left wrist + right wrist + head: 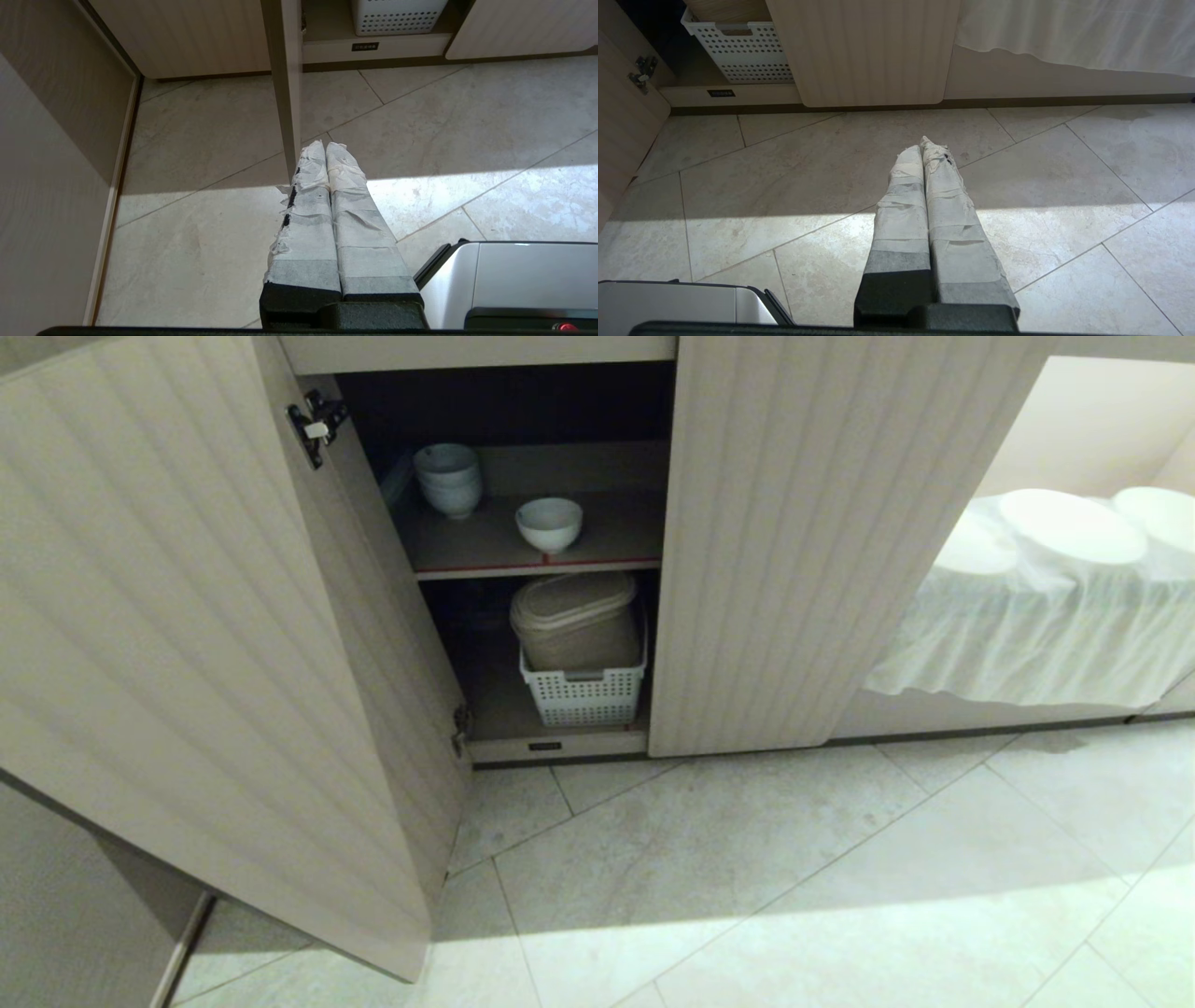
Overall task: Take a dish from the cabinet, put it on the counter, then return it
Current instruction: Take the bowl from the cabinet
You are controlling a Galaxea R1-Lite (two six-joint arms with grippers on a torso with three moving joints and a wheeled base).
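The cabinet [803, 541] stands before me with its left ribbed door [187, 644] swung wide open. On its upper shelf, edged with a thin red line, the dish [549, 524], a small white bowl, sits alone near the front. The counter is out of view. Neither arm shows in the head view. My left gripper [325, 147] is shut and empty, low above the floor tiles, close to the bottom edge of the open door [286, 88]. Over the tiles in front of the closed right door, my right gripper [922, 145] is likewise shut and empty.
A stack of white bowls [449, 478] stands at the back left of the same shelf. Below, a white perforated basket [585, 695] holds a beige lidded container [576, 621]. White cloth over round shapes [1055, 588] fills the opening to the right. My silver base [523, 280] is nearby.
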